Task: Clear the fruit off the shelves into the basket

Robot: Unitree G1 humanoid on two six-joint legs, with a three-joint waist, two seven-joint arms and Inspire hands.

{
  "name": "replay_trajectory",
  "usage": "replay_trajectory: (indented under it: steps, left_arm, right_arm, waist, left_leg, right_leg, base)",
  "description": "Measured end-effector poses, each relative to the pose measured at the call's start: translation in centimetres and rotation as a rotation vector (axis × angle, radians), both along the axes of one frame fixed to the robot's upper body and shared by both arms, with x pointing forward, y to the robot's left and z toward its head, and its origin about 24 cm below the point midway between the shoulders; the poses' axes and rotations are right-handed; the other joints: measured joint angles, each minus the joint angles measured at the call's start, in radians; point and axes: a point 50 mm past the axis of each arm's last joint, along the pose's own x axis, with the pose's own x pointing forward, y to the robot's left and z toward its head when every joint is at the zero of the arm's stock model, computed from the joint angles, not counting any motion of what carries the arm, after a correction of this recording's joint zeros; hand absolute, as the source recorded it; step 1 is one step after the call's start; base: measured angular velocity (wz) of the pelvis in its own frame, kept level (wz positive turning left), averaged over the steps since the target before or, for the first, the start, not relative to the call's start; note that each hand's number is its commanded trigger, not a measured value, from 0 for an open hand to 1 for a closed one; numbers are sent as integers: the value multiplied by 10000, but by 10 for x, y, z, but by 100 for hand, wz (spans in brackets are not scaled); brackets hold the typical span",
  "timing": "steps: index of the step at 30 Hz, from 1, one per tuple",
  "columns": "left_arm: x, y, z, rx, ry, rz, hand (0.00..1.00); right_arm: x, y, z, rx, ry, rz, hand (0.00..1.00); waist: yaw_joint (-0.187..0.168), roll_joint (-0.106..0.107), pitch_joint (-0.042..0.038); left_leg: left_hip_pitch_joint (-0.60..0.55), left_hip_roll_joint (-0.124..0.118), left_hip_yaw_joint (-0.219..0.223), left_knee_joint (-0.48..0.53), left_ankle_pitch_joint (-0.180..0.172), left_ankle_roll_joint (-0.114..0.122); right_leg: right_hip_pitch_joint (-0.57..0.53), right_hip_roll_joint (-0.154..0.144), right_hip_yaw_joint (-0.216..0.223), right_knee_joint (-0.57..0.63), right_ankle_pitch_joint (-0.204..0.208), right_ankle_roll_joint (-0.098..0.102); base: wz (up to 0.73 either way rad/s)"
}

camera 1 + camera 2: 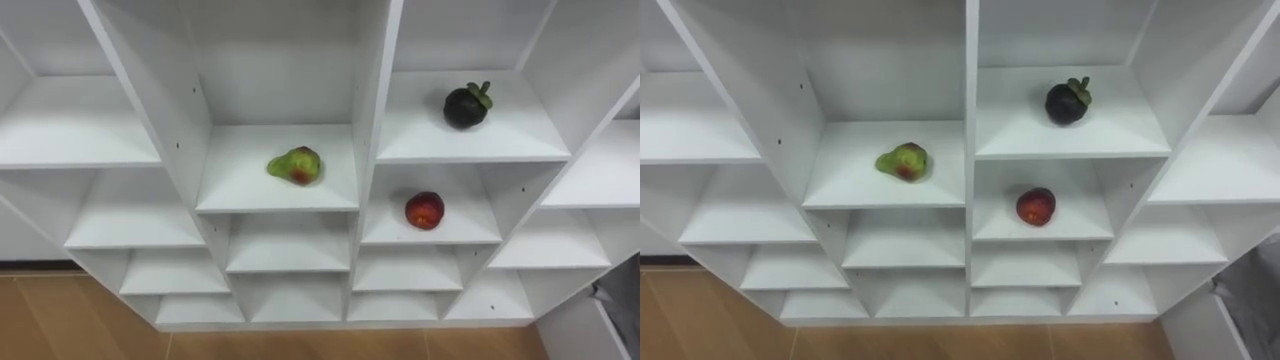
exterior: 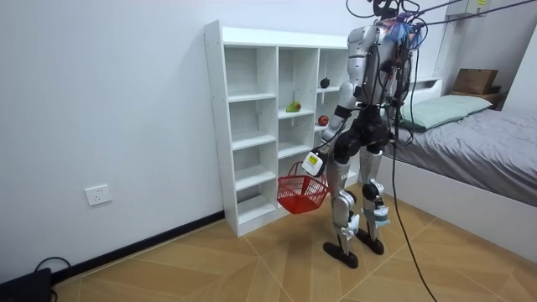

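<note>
Three fruits lie in the closet [image 1: 370, 100], none of them touching another. A pear [image 1: 295, 165], green with a red blush, lies on its side near the front of one shelf. In the column just to its right a dark mangosteen [image 1: 467, 105] with a green cap sits on a slightly higher shelf, well back from the edge. A red fruit [image 1: 424, 210] rests in the compartment straight beneath the mangosteen, about midway across its shelf. The other compartments seen from the head are bare white boards. In the room view the robot stands upright on both feet on the wooden floor [image 2: 252, 268], close before the closet and facing it, with a bed [image 2: 478, 134] behind it on the room view's right. Its left arm hangs down at its side, and the left hand [image 2: 314, 163] is clenched about the handle of a red basket [image 2: 302, 195]. The basket hangs below the hand, clear of the floor, level with the closet's lower shelves and just beside the robot's leg. What the basket holds cannot be told from here. A socket [image 2: 98, 195] sits low on the wall [image 2: 109, 101], at the room view's left, well apart from the closet.
</note>
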Motion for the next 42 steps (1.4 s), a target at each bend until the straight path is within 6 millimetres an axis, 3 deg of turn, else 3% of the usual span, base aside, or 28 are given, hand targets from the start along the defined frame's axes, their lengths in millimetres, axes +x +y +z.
replay_trajectory:
  steps: [5,12,19,23,29,36,42]
  left_arm:
    - [0,1,1,182,-156,-20,100]
    - [2,1,4,367,-606,-200,100]
    - [2,-3,3,-47,-670,-568,100]
    - [3,-8,3,-237,-745,-883,100]
    - [1,-11,1,-396,-641,-1066,100]
    - [0,-11,1,-470,-633,-986,100]
    - [0,-10,1,-563,-653,-1062,100]
  right_arm:
    - [31,3,21,-333,-1919,800,0]
    - [78,15,87,-944,-6157,1410,0]
    - [101,24,137,-1106,-8892,1782,0]
    - [110,28,158,-1030,-9916,1795,0]
    - [120,35,205,-1410,-12179,1556,0]
    - [126,49,221,-1118,-13078,1699,0]
    - [134,48,230,-1489,-13556,1644,0]
  waist:
    - [-10,44,0]
    - [-86,132,-28]
    - [-408,238,-27]
    - [-357,295,-37]
    - [-260,238,-43]
    - [-209,231,-45]
    - [-181,232,-23]
  left_leg:
    - [-45,17,209,-52,3,4]
    - [-52,67,468,-114,-2,-2]
    - [-179,85,474,-118,-11,-17]
    - [-198,91,486,-134,-10,-17]
    - [-132,94,488,-134,-9,-15]
    - [-96,110,485,-136,-9,-15]
    - [-48,112,460,-132,-9,-15]
  right_leg:
    - [-209,9,228,97,0,0]
    - [-366,69,507,108,24,-9]
    - [-573,84,572,204,33,-16]
    - [-674,106,743,283,39,-18]
    - [-644,122,774,314,54,-25]
    - [-572,151,786,312,105,-31]
    - [-496,153,751,293,106,-31]
  base:
    - [-14]
    - [-11]
    - [-4]
    - [-10]
    - [-1]
    - [-1]
    - [0]
